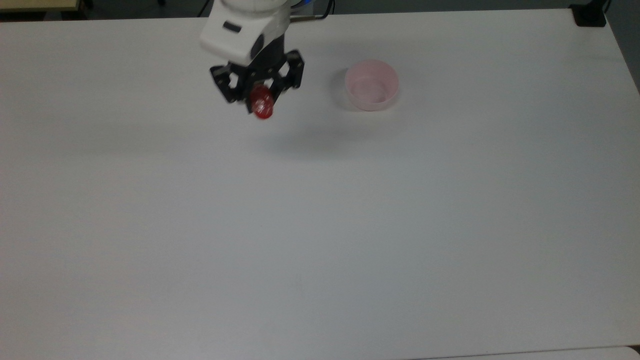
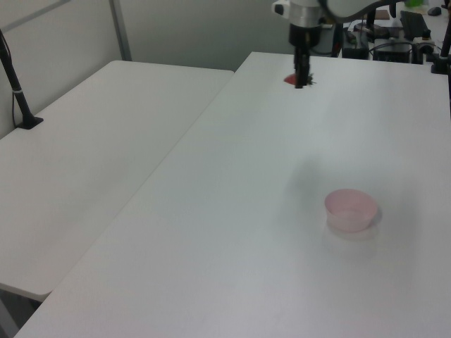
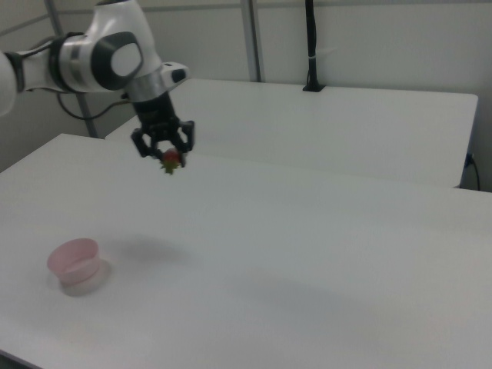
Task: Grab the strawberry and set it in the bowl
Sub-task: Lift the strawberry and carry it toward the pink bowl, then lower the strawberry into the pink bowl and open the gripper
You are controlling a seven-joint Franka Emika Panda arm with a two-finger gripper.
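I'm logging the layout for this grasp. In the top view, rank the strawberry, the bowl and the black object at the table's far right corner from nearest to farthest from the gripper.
1. The strawberry, held in the gripper.
2. The bowl, on the table toward the top view's right.
3. The black object, at the top view's upper right corner.

Glossy red strawberry, translucent pink plastic bowl, matt white table.
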